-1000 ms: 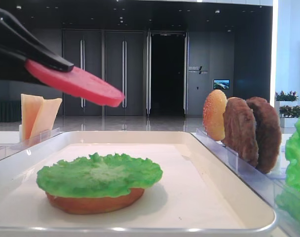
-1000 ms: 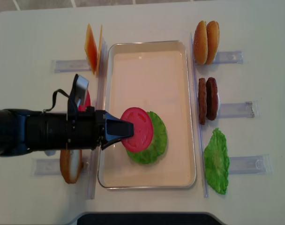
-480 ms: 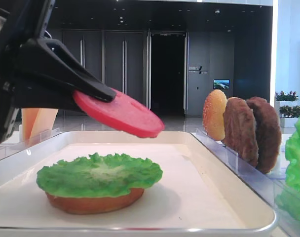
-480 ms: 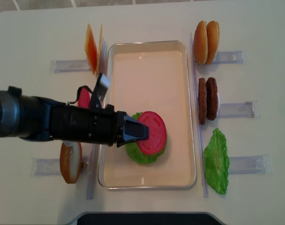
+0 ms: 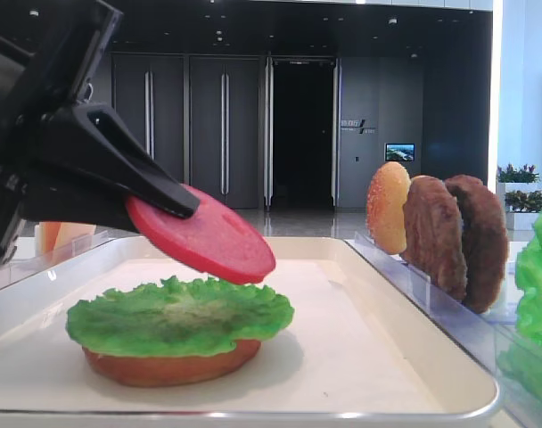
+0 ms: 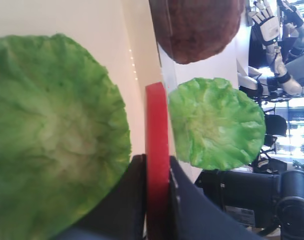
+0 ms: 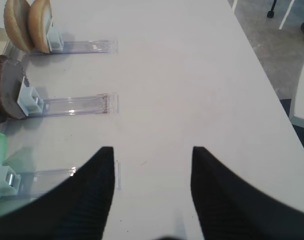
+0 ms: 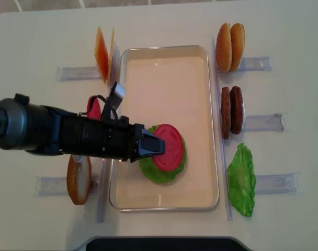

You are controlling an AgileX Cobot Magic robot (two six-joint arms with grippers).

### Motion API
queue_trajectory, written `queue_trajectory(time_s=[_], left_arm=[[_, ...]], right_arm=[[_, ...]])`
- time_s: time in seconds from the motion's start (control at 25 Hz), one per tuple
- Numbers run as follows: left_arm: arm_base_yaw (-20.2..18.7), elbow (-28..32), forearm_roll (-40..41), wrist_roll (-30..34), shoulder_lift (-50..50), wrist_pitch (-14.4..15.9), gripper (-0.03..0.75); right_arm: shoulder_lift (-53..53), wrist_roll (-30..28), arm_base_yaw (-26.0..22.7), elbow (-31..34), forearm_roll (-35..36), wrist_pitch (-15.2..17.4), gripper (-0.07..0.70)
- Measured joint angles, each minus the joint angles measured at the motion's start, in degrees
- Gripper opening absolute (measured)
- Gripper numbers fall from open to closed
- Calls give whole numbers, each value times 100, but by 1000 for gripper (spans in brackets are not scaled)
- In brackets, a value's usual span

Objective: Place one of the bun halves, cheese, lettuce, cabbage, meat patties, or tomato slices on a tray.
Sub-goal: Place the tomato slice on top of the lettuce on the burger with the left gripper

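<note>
— Red tomato slice (image 8: 167,147): where do you have it?

— You have it pinched by its edge in the left gripper (image 8: 151,147), the black fingers (image 5: 146,174) clamped tight on it. It hangs tilted over the lettuce (image 5: 177,314) in the tray (image 8: 164,201). From the low view its lower rim sits just above the leaf or grazes it; you cannot tell which.

— And what lies under that leaf?

— A flat brownish bun half (image 5: 168,366) resting on the white tray floor, with the ruffled green leaf draped over it and overhanging all round.

— Your right side?

— Your right gripper (image 7: 152,170) hovers over the bare counter (image 7: 167,75), well apart from the tray. Its fingers (image 7: 94,190) stand wide with nothing between them.

— What remains in the racks?

— To the right of the tray, two bun halves (image 8: 230,47) stand on edge, then the two meat patties (image 8: 231,112), then a second lettuce leaf (image 8: 241,179). To the left, the cheese slices (image 8: 102,53) stand at the far end, another red slice (image 8: 93,108) shows beside your left arm, and one more bun half (image 8: 78,178) stands nearest you.
</note>
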Motion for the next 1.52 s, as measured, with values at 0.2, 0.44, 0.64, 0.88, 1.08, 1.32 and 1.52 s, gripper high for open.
queue_trajectory(time_s=[0.2,0.44,0.64,0.88,1.08,1.32,1.52], left_arm=[[0,0,-7,-5,0,-136,46],[0,0,-12,-81,0,-321,46],[0,0,-12,-111,0,-384,46],[0,0,-12,-178,0,-384,51],[0,0,-12,-396,0,-384,221],[0,0,-23,-554,0,-384,407],[0,0,36,-770,-25,-429,418]], right_arm=[[0,2,0,0,0,0,365],[0,2,0,0,0,0,365],[0,2,0,0,0,0,365],[0,2,0,0,0,0,365],[0,2,0,0,0,0,365],[0,2,0,0,0,0,365],[0,2,0,0,0,0,365]])
